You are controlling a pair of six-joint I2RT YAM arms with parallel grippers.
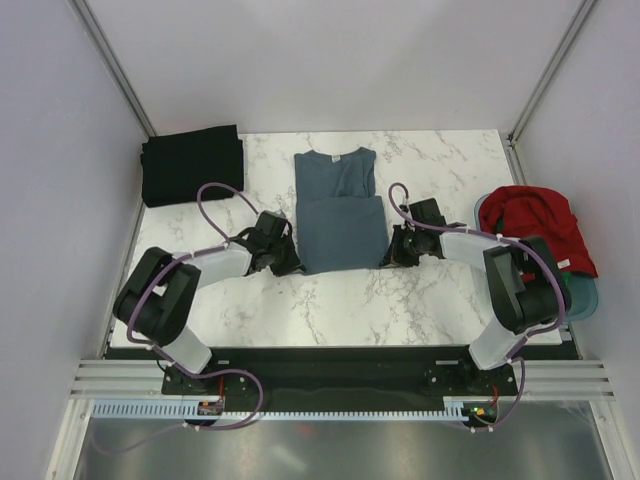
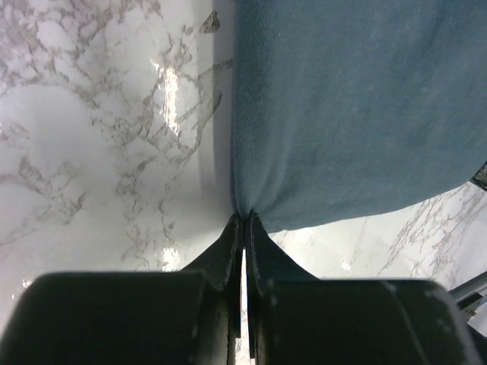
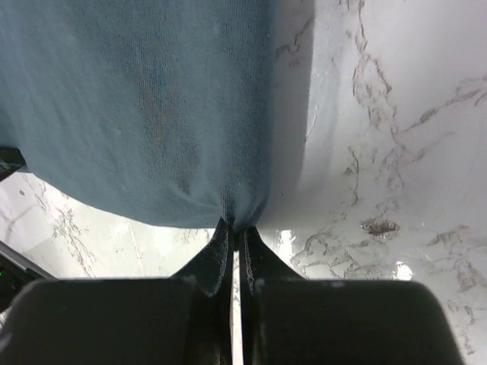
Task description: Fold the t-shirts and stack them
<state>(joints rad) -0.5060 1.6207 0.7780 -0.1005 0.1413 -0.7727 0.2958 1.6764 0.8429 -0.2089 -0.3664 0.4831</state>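
Observation:
The slate blue-grey t-shirt lies in the middle of the marble table, its lower half folded up over itself. My left gripper is shut on its near left corner, seen in the left wrist view with the cloth spreading away. My right gripper is shut on the near right corner, seen in the right wrist view with the cloth. A folded black t-shirt lies at the far left. A red t-shirt lies crumpled in the tub at the right. The green t-shirt is mostly hidden.
A pale blue plastic tub sits at the table's right edge under the red shirt. White walls and metal posts bound the table on the left, back and right. Bare marble lies between the shirt and the arm bases.

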